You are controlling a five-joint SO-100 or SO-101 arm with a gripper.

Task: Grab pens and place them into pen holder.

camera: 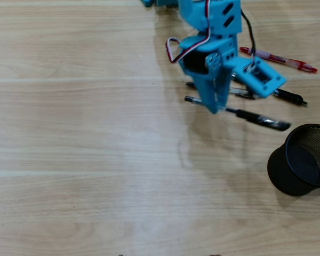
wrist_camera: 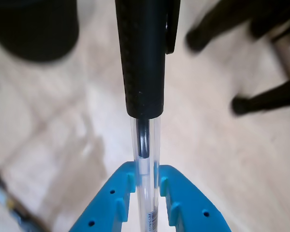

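Observation:
My blue gripper (camera: 217,108) is shut on a clear pen with a black grip (camera: 256,118) and holds it level above the table. In the wrist view the gripper (wrist_camera: 146,182) clamps the pen's clear barrel, and the black grip (wrist_camera: 144,58) points toward the camera. A black mesh pen holder (camera: 301,160) stands at the right, tilted open toward the camera; it shows as a dark blur in the wrist view (wrist_camera: 34,26). A red pen (camera: 280,58) and a black pen (camera: 288,96) lie on the table behind the arm.
The wooden table (camera: 85,133) stretches to the left and front. Another dark pen (camera: 240,93) lies partly under the arm. The arm's base (camera: 202,10) is at the top edge.

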